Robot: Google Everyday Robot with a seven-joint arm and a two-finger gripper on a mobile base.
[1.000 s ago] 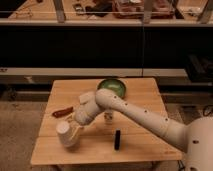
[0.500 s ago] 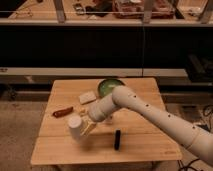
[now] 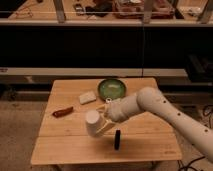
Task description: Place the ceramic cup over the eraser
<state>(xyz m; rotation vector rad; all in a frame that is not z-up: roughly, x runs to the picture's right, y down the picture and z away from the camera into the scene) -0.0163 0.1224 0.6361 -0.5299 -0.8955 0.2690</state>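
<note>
My gripper [image 3: 103, 124] above table [image 3: 60, 150] middle, clamped on white cup [image 3: 92, 121]. Black eraser [image 3: 117, 139] lies just beside cup, toward view's right and front edge, long axis front-to-back. Cup needs short shift that way, then down.

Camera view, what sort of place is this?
Likely a robotics lab or workshop: a robot arm whose tool grips the ceramic cup over a small wooden table, with a long cluttered bench behind.

The light is dim. A pale wooden tabletop [image 3: 150, 145] stands on a grey-brown floor [image 3: 20, 130], and my gripper [image 3: 102, 125] hangs above its front middle. Beyond its far edge runs a dark wall [image 3: 75, 45] with a pale rail [image 3: 50, 71], and above that a cluttered counter [image 3: 100, 17].
</note>
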